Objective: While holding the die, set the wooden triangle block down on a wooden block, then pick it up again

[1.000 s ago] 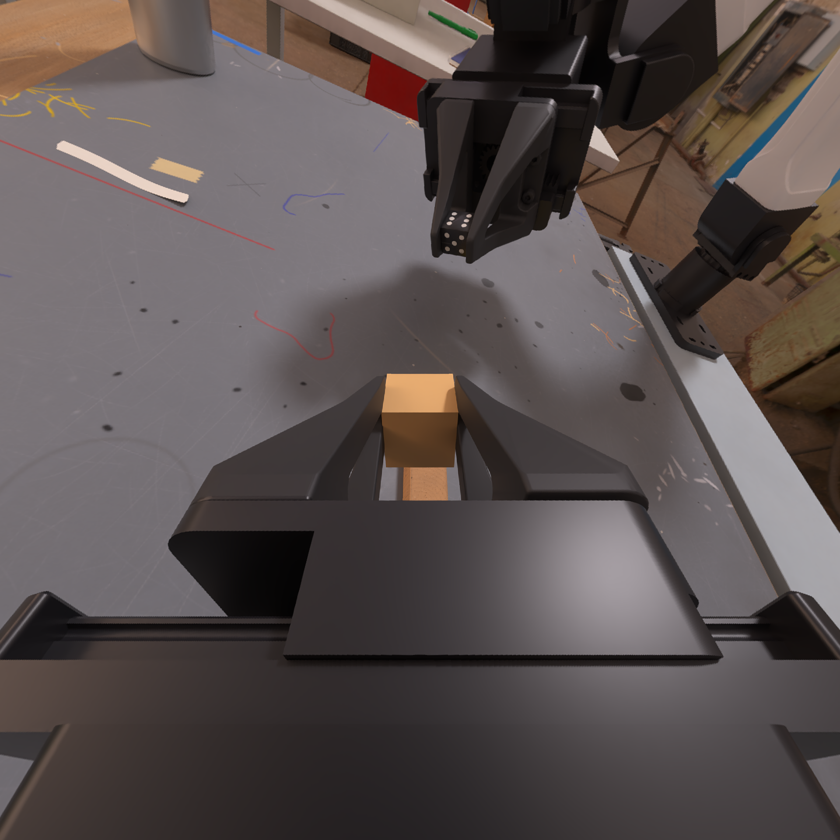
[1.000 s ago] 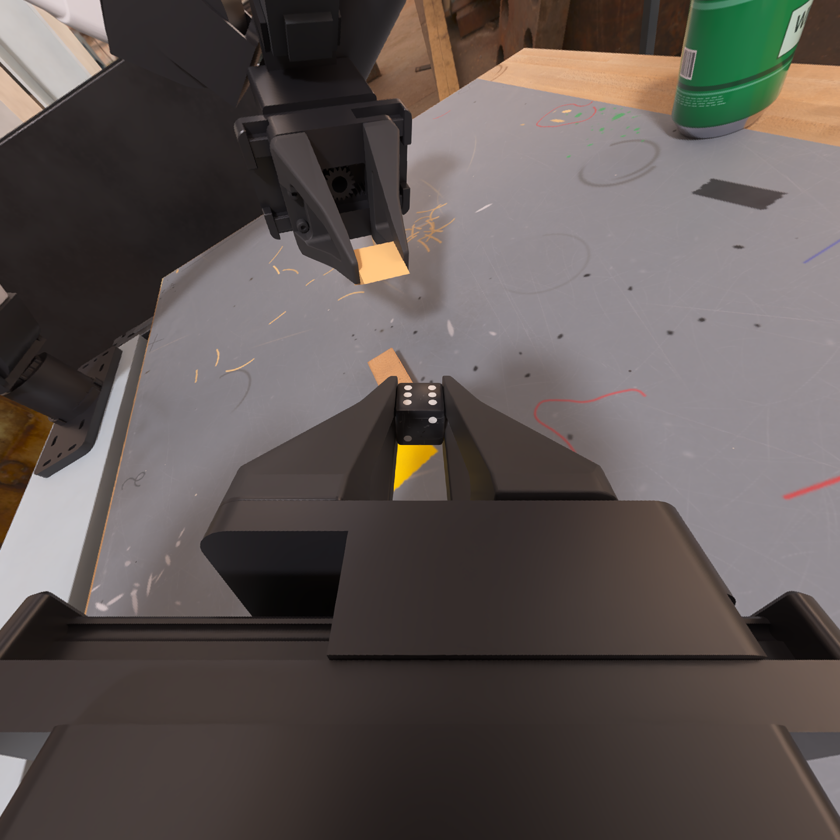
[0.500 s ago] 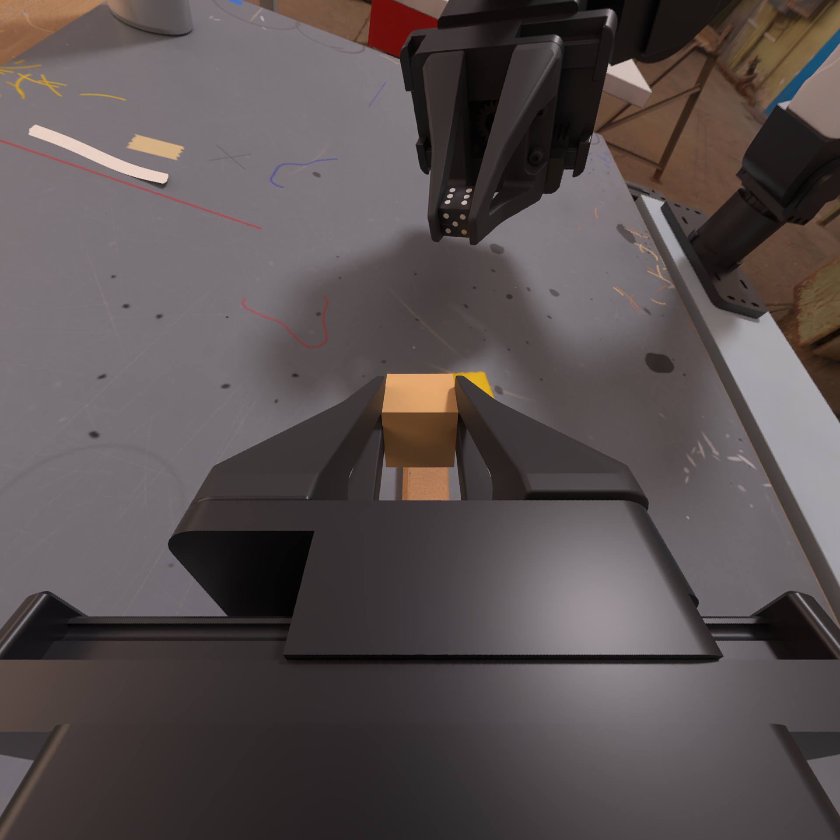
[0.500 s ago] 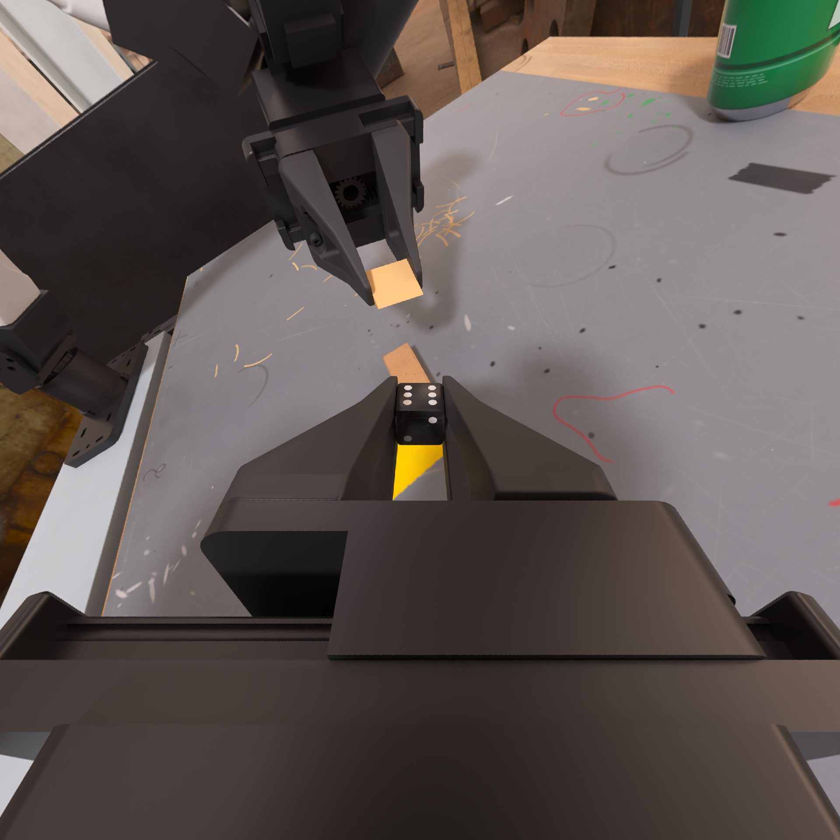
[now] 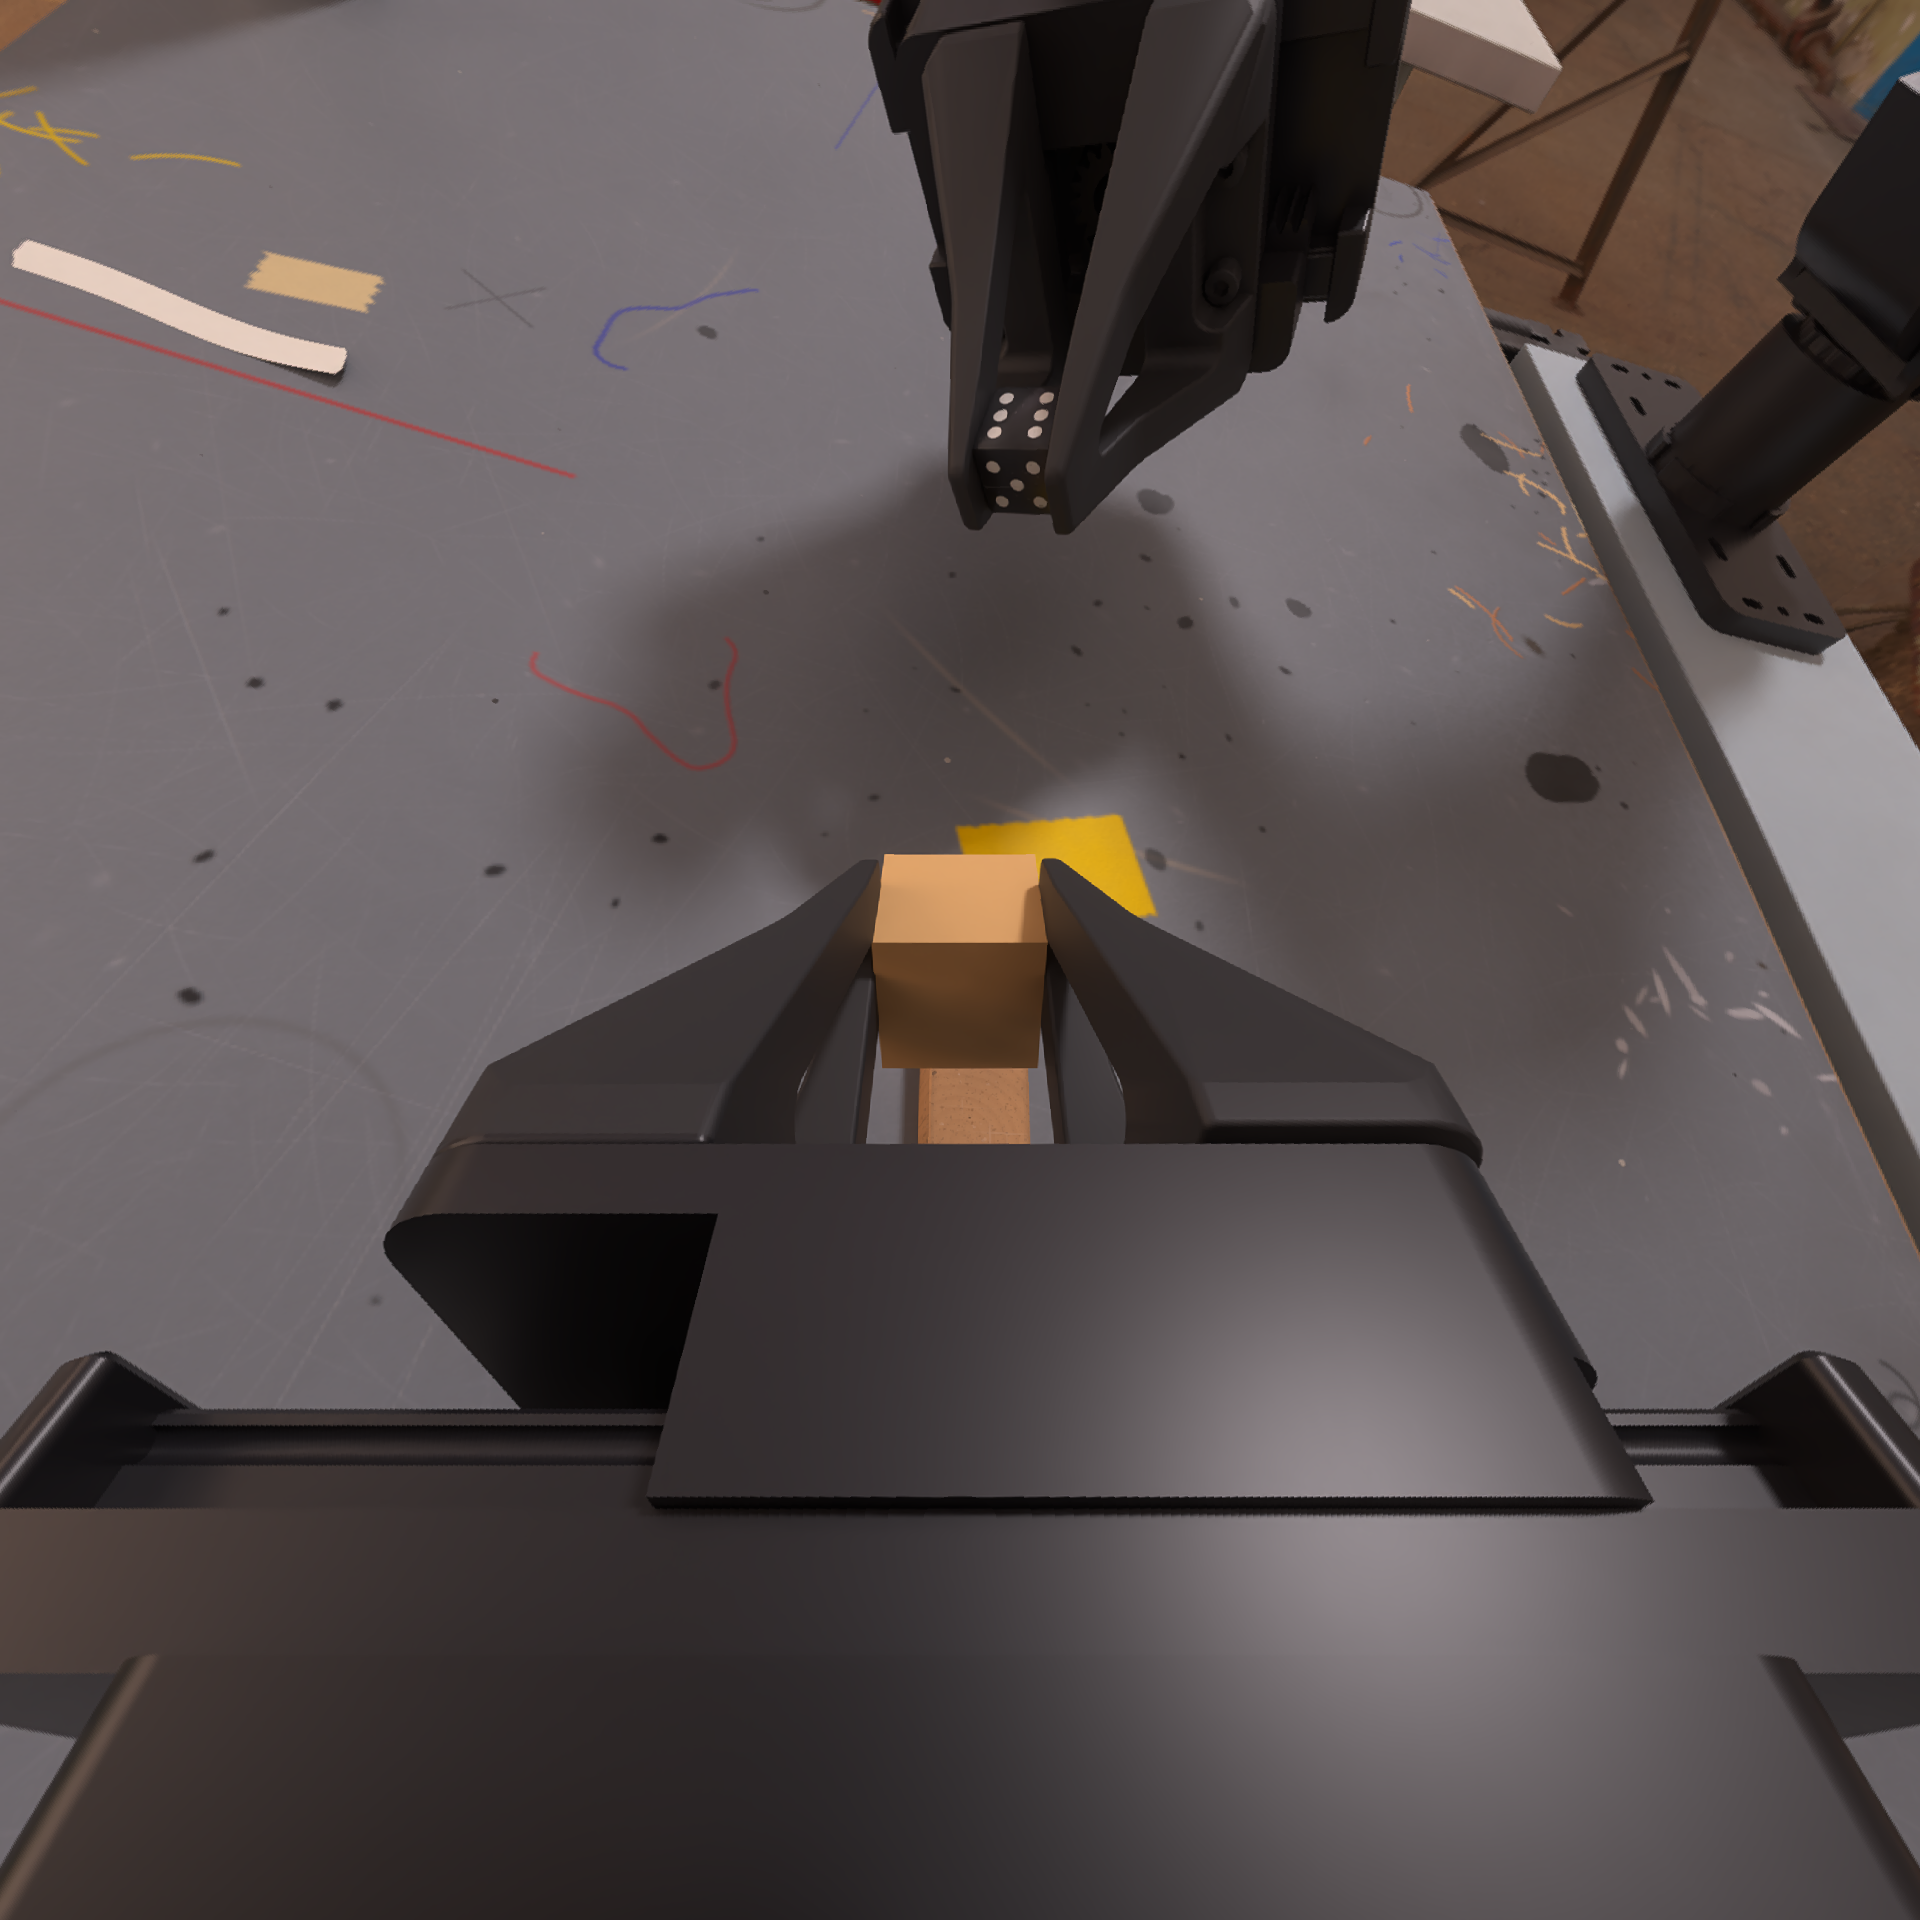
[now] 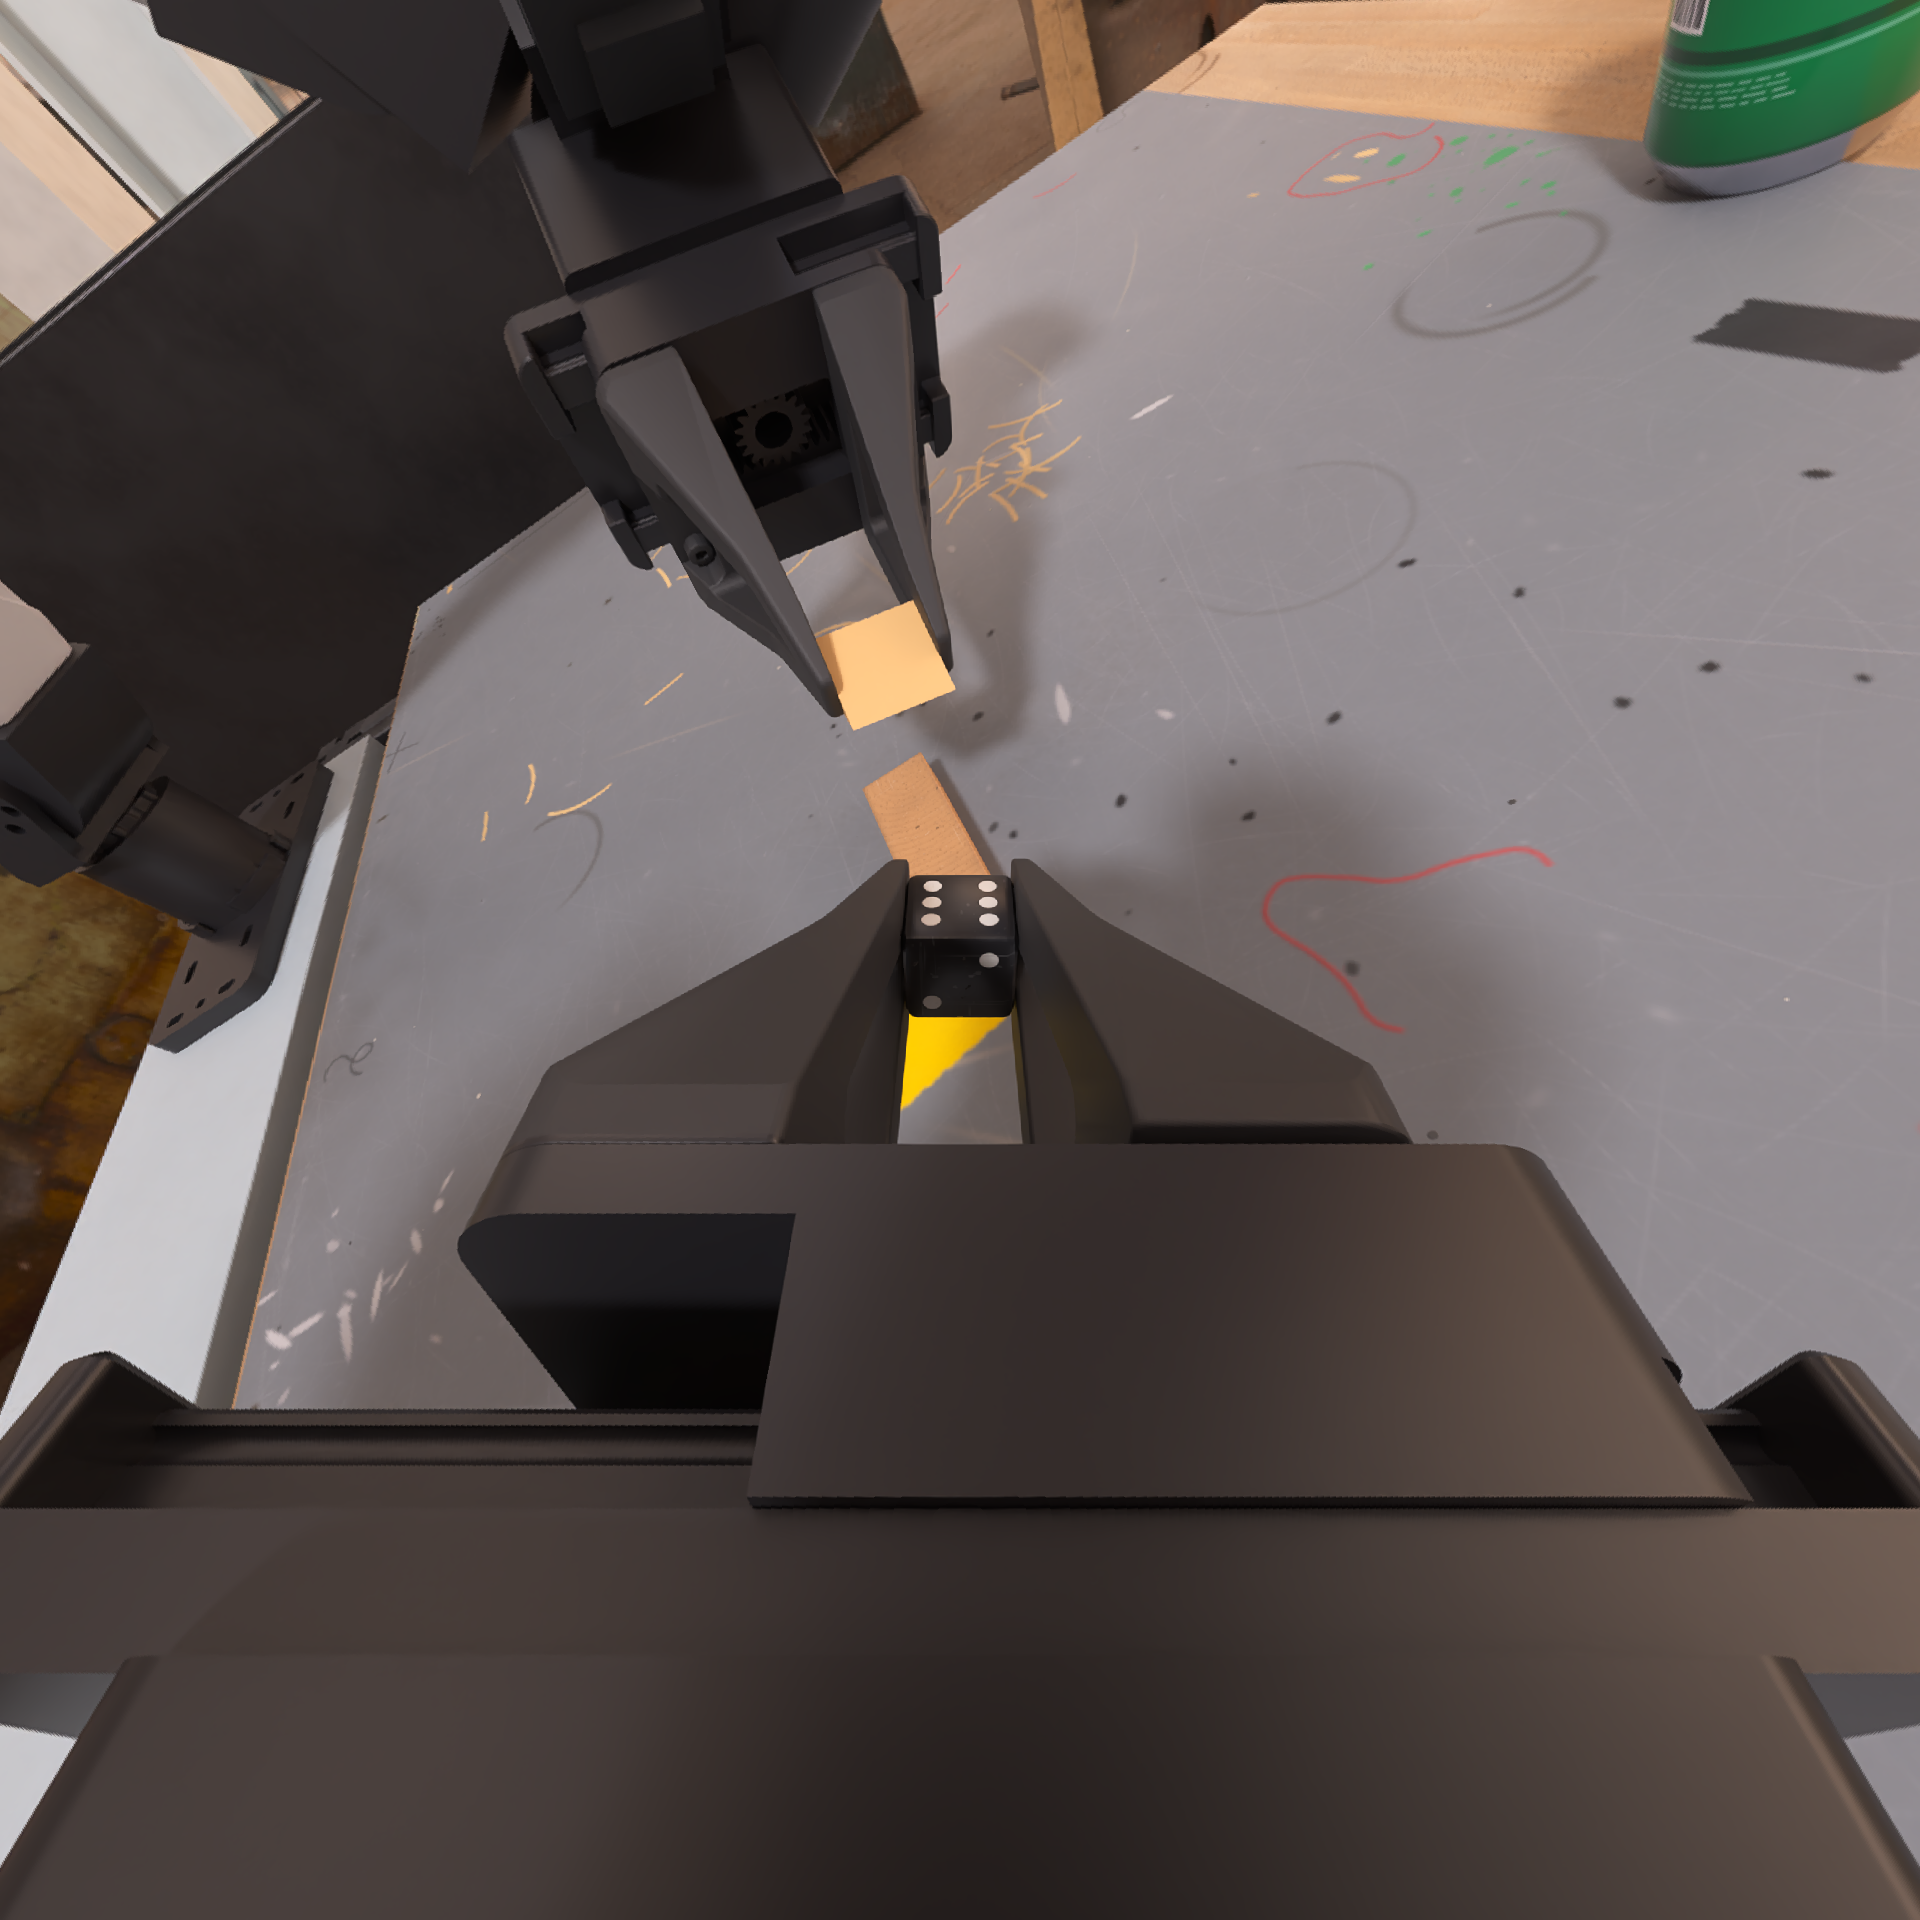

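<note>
Scuffed grey tabletop (image 5: 416, 831), workshop bkgd.

Both hands raised above the bench, each closed on a small load

Left hand (image 5: 958, 883) points forward and down, fingers pinching at the tips; right hand (image 6: 961, 883) faces it from opposite, apparently somewhat higher; fingers likewise clamped at the tips; the two well apart.

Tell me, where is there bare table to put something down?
Bare grey table lies between the red squiggle and the white strip. It is crowded where the yellow patch, wooden block and both grippers meet.
</note>
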You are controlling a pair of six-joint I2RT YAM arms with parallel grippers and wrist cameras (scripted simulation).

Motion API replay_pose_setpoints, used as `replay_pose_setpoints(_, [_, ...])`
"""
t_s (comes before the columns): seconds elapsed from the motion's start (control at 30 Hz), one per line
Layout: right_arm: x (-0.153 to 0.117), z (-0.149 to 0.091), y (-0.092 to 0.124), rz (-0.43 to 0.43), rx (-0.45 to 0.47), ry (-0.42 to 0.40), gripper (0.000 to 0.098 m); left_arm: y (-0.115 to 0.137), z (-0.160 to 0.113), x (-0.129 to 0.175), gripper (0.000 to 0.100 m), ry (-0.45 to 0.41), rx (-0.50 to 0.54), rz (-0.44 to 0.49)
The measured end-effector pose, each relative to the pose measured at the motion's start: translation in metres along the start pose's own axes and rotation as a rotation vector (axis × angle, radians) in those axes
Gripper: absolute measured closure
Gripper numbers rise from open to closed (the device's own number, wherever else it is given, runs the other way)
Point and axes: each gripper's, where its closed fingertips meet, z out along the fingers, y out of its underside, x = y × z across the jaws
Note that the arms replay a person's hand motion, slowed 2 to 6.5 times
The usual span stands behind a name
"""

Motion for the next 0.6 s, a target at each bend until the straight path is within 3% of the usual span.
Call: replay_pose_setpoints(0.6, [0.006, -0.001, 0.012, -0.017, -0.071, 0.031, 0.0819, 0.003, 0.007, 0.002, 0.075, -0.005, -0.032, 0.023])
